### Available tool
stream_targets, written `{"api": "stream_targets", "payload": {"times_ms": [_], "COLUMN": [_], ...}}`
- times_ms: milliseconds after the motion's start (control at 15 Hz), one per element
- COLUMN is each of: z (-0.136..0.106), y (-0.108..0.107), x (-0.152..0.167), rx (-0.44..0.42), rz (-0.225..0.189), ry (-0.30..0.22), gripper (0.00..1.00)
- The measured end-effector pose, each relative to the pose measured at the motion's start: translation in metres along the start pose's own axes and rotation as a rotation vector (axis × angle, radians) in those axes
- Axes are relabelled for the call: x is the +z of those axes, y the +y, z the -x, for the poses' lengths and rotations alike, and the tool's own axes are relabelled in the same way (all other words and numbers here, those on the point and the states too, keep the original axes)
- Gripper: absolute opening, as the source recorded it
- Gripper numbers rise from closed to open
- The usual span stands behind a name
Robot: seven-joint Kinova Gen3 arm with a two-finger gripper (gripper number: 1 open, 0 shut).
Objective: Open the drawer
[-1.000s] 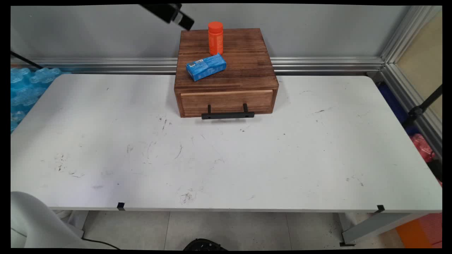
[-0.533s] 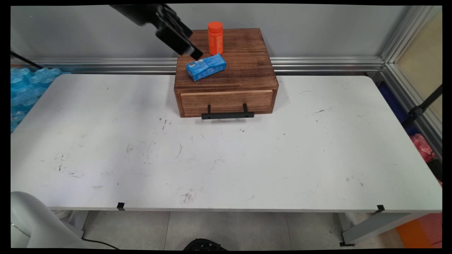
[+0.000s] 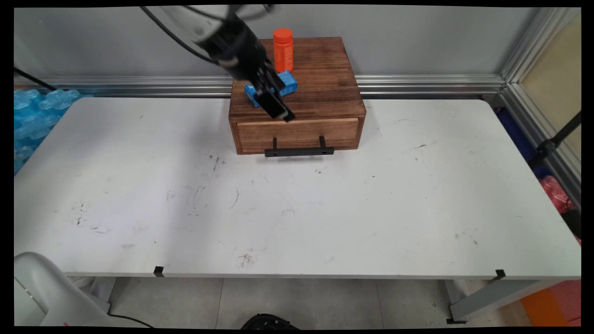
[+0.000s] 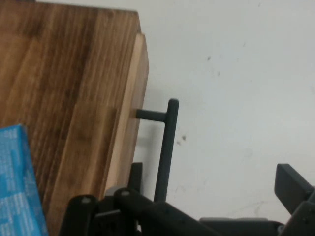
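Note:
A dark wooden drawer box (image 3: 325,88) stands at the back middle of the white table (image 3: 325,213), its drawer closed behind a black bar handle (image 3: 299,151). On its top stand an orange bottle (image 3: 283,48) and a blue packet (image 3: 288,83), which the arm partly hides. My gripper (image 3: 282,113) hangs over the box's front left edge, pointing down and to the right. In the hand view the handle (image 4: 166,147) and the drawer front (image 4: 132,113) lie just ahead of the gripper (image 4: 206,216), which is open and holds nothing. The blue packet (image 4: 17,182) shows at the lower left.
Blue bubble wrap (image 3: 32,116) lies off the table's left end. An aluminium rail (image 3: 417,86) runs along the wall behind the box. A red bag (image 3: 554,192) and a black pole (image 3: 557,137) stand beyond the right edge.
The gripper has come down from the top edge, moving right and toward the camera. It went from above the box's back left corner to its front left edge, covering part of the blue packet.

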Motion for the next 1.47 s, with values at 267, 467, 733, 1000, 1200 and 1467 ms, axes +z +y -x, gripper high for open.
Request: {"api": "stream_targets", "payload": {"times_ms": [267, 467, 733, 1000, 1200, 1467], "z": [-0.005, -0.005, -0.002, 0.002, 0.005, 0.008], "y": [-0.001, -0.001, 0.0, -0.001, -0.001, -0.001], "x": [0.045, 0.076, 0.122, 0.15, 0.168, 0.188], "rx": [0.038, 0.058, 0.086, 0.107, 0.122, 0.14], "rz": [0.008, 0.019, 0.042, 0.052, 0.06, 0.067], "ry": [-0.067, -0.111, -0.175, -0.214, -0.241, -0.271], "gripper": [1.0, 1.0, 1.0, 1.0, 1.0, 1.0]}}
